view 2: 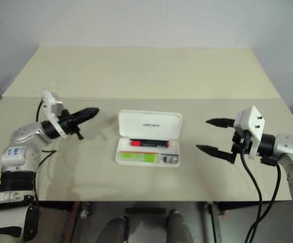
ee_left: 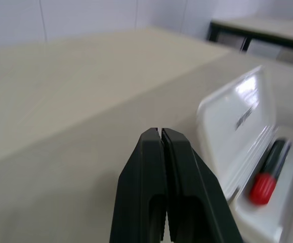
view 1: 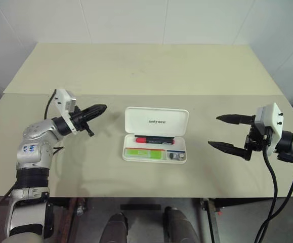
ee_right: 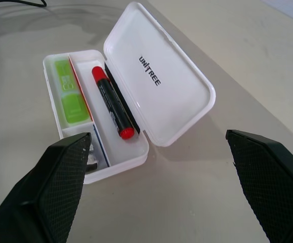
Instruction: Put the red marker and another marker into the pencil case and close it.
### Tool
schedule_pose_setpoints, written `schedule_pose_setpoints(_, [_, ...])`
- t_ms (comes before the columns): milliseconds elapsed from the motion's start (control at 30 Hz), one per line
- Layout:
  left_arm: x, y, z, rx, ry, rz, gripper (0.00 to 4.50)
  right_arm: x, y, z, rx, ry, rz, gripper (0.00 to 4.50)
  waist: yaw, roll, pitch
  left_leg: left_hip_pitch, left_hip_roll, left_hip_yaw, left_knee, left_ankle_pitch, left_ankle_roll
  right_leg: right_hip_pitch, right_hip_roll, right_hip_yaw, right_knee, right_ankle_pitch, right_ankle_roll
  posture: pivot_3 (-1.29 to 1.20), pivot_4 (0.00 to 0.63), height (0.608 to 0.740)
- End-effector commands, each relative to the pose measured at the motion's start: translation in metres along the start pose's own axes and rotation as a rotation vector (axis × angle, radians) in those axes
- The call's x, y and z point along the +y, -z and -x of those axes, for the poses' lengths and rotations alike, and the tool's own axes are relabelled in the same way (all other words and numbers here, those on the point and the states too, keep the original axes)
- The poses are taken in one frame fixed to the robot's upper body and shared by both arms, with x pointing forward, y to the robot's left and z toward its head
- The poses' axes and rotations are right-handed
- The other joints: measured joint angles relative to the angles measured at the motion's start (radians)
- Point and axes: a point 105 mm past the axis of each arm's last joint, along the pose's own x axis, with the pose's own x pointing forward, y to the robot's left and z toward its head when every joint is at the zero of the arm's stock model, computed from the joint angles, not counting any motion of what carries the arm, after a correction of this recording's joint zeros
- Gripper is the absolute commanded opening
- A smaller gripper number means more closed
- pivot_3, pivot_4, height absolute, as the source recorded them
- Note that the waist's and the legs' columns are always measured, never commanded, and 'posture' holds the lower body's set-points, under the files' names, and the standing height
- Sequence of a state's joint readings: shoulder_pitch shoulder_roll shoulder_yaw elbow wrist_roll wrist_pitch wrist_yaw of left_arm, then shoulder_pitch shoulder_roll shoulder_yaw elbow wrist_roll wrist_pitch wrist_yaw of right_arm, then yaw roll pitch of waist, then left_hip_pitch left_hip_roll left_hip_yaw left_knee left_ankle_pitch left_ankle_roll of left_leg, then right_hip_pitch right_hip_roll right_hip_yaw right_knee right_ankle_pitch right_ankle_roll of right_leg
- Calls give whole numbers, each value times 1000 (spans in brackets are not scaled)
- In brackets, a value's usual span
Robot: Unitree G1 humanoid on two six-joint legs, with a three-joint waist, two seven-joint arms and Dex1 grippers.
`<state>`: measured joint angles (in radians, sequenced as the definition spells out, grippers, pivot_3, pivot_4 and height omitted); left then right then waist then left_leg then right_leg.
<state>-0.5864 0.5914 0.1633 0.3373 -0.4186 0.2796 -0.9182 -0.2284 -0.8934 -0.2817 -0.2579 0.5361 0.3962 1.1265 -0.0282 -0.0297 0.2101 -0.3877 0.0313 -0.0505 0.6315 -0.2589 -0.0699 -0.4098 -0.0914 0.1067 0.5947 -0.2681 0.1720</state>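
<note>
Left gripper: I have its fingers pressed together with nothing between them, hovering over the table to the left of the case, tip aimed toward the lid's left end.

Pencil case: it lies open mid-table between my two arms, the lid tipped back on the far side with the lettering facing up.

Red marker: already in the tray, lying lengthwise in the slot nearest the hinge.

Another marker: the neon green one sits in the near slot of the tray, left part. Both look flush enough to clear the lid.

Right gripper: fingers spread wide and empty, parked well to the right of the case.

Step in hand: as I judge it, only the closing is left.

How I would do it well: bring the closed left tip behind the lid's far edge and push it over toward me in an arc, then press down near the front rim. The case may slide, so I would steady it with the right gripper.
</note>
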Motion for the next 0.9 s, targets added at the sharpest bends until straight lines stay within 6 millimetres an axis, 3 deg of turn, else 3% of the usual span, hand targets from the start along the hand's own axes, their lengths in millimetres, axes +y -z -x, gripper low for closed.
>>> schedule_pose_setpoints(33, [4, -2, -7, 27, -9, -35, 23, 3, -12, 1, -25, 4, 40, 4500, 0, 0, 0, 0, 0, 0, 0, 0, 0, 0, 0, 0, 0, 0, 0, 0, 150, 740])
schedule_pose_setpoints(233, [3, 2, -22, 44, 16, -36, 23, 4, -12, -1, -32, 12, 39, 4500, 1, 0, 0, 0, 0, 0, 0, 0, 0, 0, 0, 0, 0, 0, 0, 0, 150, 740])
schedule_pose_setpoints(467, [-16, -8, -50, -7, 125, -40, 23, 5, -12, -6, -44, 16, 37, 4500, 1, 0, 0, -1, 0, 0, 0, 0, 0, 0, 0, 0, -1, 0, 0, 0, 150, 740])
schedule_pose_setpoints(633, [-27, -9, -52, -23, 188, -37, 23, 5, -12, -7, -48, 19, 35, 4500, -3, 0, 0, 0, 0, 0, -1, 0, 0, 0, 0, 0, 0, 0, 0, 0, 150, 740])
schedule_pose_setpoints(900, [-44, -18, -37, -79, 320, -47, 23, 7, -10, -8, -51, 21, 28, 4500, 0, 0, 0, -1, 0, 0, -1, 0, 0, 0, 0, 0, -1, 0, 1, 0, 150, 740])
